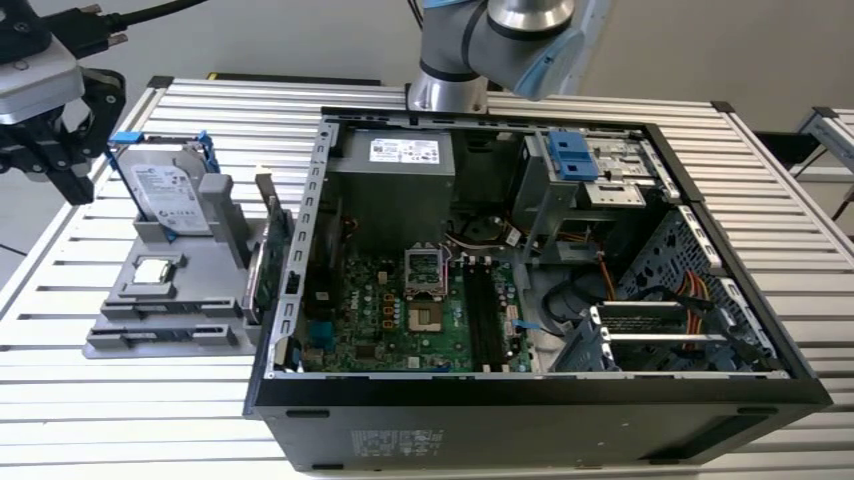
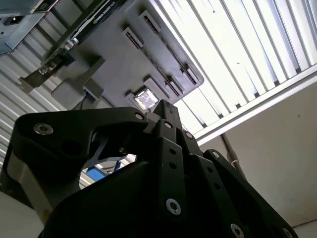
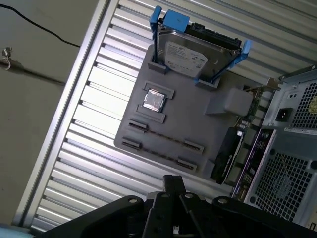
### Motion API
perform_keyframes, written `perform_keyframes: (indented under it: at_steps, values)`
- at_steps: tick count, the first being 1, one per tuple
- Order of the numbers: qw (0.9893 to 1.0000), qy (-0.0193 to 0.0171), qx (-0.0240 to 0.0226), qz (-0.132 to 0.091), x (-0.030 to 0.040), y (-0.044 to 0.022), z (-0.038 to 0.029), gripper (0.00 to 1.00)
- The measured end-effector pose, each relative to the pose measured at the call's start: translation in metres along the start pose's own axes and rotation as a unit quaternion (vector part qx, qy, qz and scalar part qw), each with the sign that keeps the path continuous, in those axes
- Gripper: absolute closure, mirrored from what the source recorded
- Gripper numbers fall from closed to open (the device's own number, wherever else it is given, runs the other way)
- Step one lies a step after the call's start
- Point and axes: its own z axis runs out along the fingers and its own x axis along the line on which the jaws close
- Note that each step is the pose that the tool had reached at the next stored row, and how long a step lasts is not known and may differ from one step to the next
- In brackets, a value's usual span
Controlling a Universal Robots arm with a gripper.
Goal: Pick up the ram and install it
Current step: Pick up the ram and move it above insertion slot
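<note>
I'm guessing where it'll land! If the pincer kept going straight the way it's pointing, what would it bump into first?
Probably the edge of the grey tray, close to the ram: the pincer aims there in the first wrist view. Depth is unclear, so it might meet the slatted table instead.

We see the arm [image 1: 523,15] as rounded, brushed-silver joints, one closed by a pale blue cap [image 1: 554,55]. At its wrist sits a white-grey housing [image 1: 34,75], fed by thick black cables [image 1: 120,18]. The gripper [image 2: 163,106] is matte black, built from angular linked plates dotted with small silver hex-socket screws [image 2: 173,207].
</note>
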Motion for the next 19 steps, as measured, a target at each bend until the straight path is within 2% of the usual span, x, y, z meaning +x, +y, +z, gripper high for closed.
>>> perform_keyframes:
  at_steps: [5, 19]
  values:
    - [1.0000, 0.0000, 0.0000, -0.003, 0.0000, 0.0000, 0.0000, 1.00]
    - [0.9992, 0.0019, -0.0002, -0.041, 0.0001, 0.0000, 0.0000, 1.00]
